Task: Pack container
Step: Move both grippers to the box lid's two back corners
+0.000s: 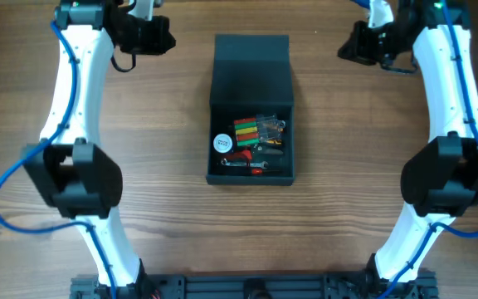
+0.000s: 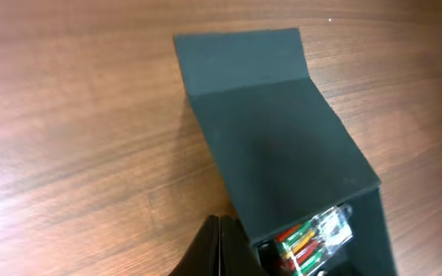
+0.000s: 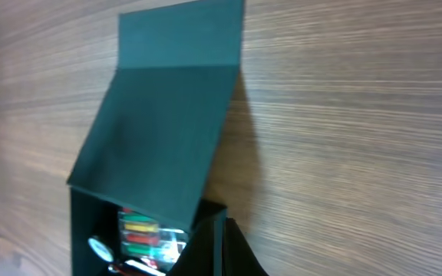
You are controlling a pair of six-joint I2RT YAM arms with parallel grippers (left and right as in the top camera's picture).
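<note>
Claws pressed together, left claw [image 2: 219, 247] and right claw [image 3: 222, 247] either side of container [image 1: 251, 178]. Nudging raised flap lid [image 1: 251, 75] may skid box or snag bagged contents [image 1: 260, 131].

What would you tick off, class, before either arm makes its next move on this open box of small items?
1. Container lid flap raised, nothing on it: ok.
2. Coloured pack and white disc lie inside the walls: ok.
3. Contents low enough for the flap to close: cannot tell.
4. Left pincer shut, empty: ok.
5. Right pincer shut, empty: ok.
6. Both pincers apart from the container, seen from overhead: ok.
</note>
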